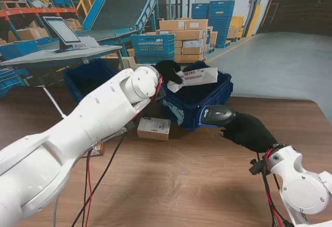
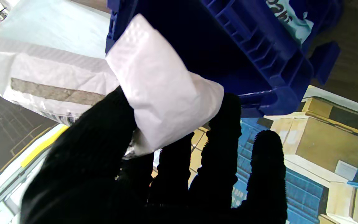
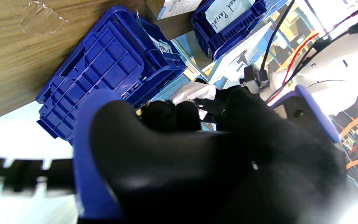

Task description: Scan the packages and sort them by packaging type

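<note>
My black-gloved left hand [image 1: 167, 70] is shut on a white poly mailer bag [image 1: 196, 76] and holds it over the blue crate [image 1: 210, 98] at the far middle of the table. The left wrist view shows the white poly mailer bag [image 2: 163, 93] pinched between thumb and fingers [image 2: 216, 149], with the blue crate [image 2: 259, 56] beyond it. Nearer to me on the right, my right hand [image 1: 251, 131] is shut on a black and blue barcode scanner [image 1: 217, 116], whose head points toward the crate. That barcode scanner [image 3: 154, 168] fills the right wrist view.
A small cardboard box [image 1: 154, 128] with a label lies on the wooden table [image 1: 181, 185] just left of the crate. A second blue bin [image 1: 88, 79] stands at the far left behind my left arm. Red and black cables [image 1: 96, 180] trail over the table.
</note>
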### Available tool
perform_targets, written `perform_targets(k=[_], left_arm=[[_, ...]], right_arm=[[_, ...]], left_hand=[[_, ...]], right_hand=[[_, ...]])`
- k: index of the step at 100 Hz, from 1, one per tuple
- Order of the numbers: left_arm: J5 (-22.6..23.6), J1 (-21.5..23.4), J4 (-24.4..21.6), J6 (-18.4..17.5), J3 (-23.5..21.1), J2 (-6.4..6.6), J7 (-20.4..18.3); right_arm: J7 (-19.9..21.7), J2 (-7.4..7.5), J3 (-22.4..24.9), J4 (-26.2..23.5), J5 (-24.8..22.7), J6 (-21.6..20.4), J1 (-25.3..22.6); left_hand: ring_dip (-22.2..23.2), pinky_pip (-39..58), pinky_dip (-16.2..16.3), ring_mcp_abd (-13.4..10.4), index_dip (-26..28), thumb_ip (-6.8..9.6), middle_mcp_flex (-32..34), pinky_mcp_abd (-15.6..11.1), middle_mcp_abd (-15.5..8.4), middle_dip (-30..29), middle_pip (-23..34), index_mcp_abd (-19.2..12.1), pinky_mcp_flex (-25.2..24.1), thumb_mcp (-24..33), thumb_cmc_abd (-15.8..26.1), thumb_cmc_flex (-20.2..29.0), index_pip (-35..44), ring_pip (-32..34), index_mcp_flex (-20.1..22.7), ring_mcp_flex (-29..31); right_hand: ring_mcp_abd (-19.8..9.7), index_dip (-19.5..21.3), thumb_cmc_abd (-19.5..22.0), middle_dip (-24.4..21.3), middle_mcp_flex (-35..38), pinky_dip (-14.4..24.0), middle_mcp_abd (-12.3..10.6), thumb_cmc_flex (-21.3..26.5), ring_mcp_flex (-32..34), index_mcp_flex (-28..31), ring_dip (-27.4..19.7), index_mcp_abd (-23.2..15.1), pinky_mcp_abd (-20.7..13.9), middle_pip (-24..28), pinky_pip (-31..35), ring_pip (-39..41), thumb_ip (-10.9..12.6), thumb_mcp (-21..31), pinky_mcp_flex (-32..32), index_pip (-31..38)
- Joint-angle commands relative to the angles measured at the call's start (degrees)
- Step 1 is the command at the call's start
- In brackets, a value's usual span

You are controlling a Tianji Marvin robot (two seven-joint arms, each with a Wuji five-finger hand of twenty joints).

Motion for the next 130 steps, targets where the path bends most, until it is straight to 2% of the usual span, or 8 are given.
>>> perform_targets(k=[1,28,48,59,77,86,99,130], left_arm=[[0.46,-0.42,0.95,-1.01,0.82,-1.51,-0.93],[-0.34,-2.25,7.68,-3.10,2.24,-5.50,-0.10],[0.79,-3.15,9.82,-4.15,3.60,-6.98,0.13],[0.90,-3.12,10.15,-4.08,3.84,-7.37,0.34],[0.98,-3.31,10.55,-3.87,4.33,-7.59,-0.56],[0.77,-3.53,10.50,-3.25,4.57,-7.57,-1.58],[-0.39,-4.15,9.83,-1.60,5.05,-7.13,-5.07],[-1.43,-4.66,9.14,-0.04,5.33,-6.78,-7.61]], right_arm=[[0.87,-0.40,0.30,-0.77,0.05,0.10,-0.75],[1.36,-0.35,0.89,-0.89,0.35,0.43,-1.29],[1.47,-0.38,1.24,-1.14,0.66,0.69,-1.80],[1.46,-0.40,1.55,-1.44,0.72,0.83,-2.29],[1.50,-0.43,1.95,-1.85,0.82,1.03,-3.05],[1.58,-0.42,2.07,-1.97,0.88,1.08,-3.25],[1.63,-0.43,2.22,-2.14,0.98,1.15,-3.51],[2.14,-0.36,2.63,-2.50,1.00,1.56,-3.96]], left_hand=[[0.80,1.69,0.88,-2.61,0.93,1.49,3.31,1.76,-1.55,1.10,3.23,-1.10,-0.55,4.38,1.70,5.68,1.07,1.17,1.19,0.03],[0.24,1.63,0.85,-2.45,0.95,1.44,3.11,1.78,-1.48,0.65,2.78,-1.01,-0.61,3.99,2.02,6.03,1.05,0.55,1.11,-0.21],[-0.40,1.60,0.86,-2.40,0.13,1.28,2.83,1.74,-1.55,-0.20,1.83,-1.07,-0.65,3.09,3.12,5.92,0.11,-0.23,1.02,-0.63],[-3.70,0.81,0.51,-1.82,-3.36,1.27,0.87,1.56,-0.60,-3.34,-2.93,0.15,-1.30,-0.57,4.57,4.97,-4.71,-4.10,0.53,-2.63],[-11.35,-2.10,0.11,-0.60,-6.86,0.90,-12.95,1.55,1.52,-26.46,3.55,3.75,-3.17,0.88,5.71,-2.08,-19.67,-10.84,-1.41,-8.07],[-13.74,-4.60,-0.54,-0.03,-9.74,1.42,-16.87,1.42,2.52,-29.08,0.97,5.75,-4.64,2.15,8.75,-7.26,-26.36,-13.46,-2.82,-11.19],[-14.72,-7.33,-0.71,0.62,-13.01,1.16,-22.01,1.39,3.93,-30.49,-1.71,7.78,-6.72,-1.13,10.70,-9.75,-33.13,-15.09,-5.57,-15.20],[-16.06,-11.77,0.57,1.59,-15.00,2.70,-26.95,1.30,5.64,-32.20,-5.54,9.62,-8.63,-10.17,15.81,-9.45,-42.12,-17.50,-6.72,-19.55]], right_hand=[[0.61,0.58,4.14,0.27,0.63,1.29,1.00,6.11,0.27,5.31,-0.16,-3.13,0.17,-0.29,0.78,0.17,-0.76,6.64,0.09,1.54],[0.67,0.59,4.19,0.27,0.64,1.29,0.94,6.09,0.27,5.31,-0.16,-3.11,0.17,-0.27,0.78,0.18,-0.76,6.64,0.09,1.55],[0.64,0.59,4.17,0.27,0.66,1.29,1.03,6.09,0.32,5.25,-0.16,-3.14,0.12,-0.25,0.79,0.22,-0.76,6.63,0.08,1.51],[0.56,0.60,4.16,0.27,0.65,1.29,1.04,6.09,0.26,5.24,-0.17,-3.11,0.12,-0.25,0.79,0.19,-0.76,6.63,0.07,1.52],[0.74,0.60,4.11,0.26,0.60,1.30,1.02,6.12,0.29,5.29,-0.16,-3.10,0.07,-0.28,0.79,0.21,-0.77,6.64,0.08,1.53],[0.67,0.61,4.21,0.28,0.64,1.31,1.01,6.12,0.28,5.30,-0.15,-3.09,0.22,-0.25,0.81,0.22,-0.77,6.64,0.07,1.54],[0.65,0.63,4.13,0.28,0.64,1.30,1.04,6.14,0.28,5.31,-0.16,-3.08,0.12,-0.25,0.79,0.20,-0.77,6.63,0.06,1.55],[0.63,0.64,4.17,0.26,0.65,1.29,1.05,6.09,0.28,5.31,-0.16,-3.15,0.14,-0.25,0.79,0.21,-0.77,6.62,0.08,1.53]])
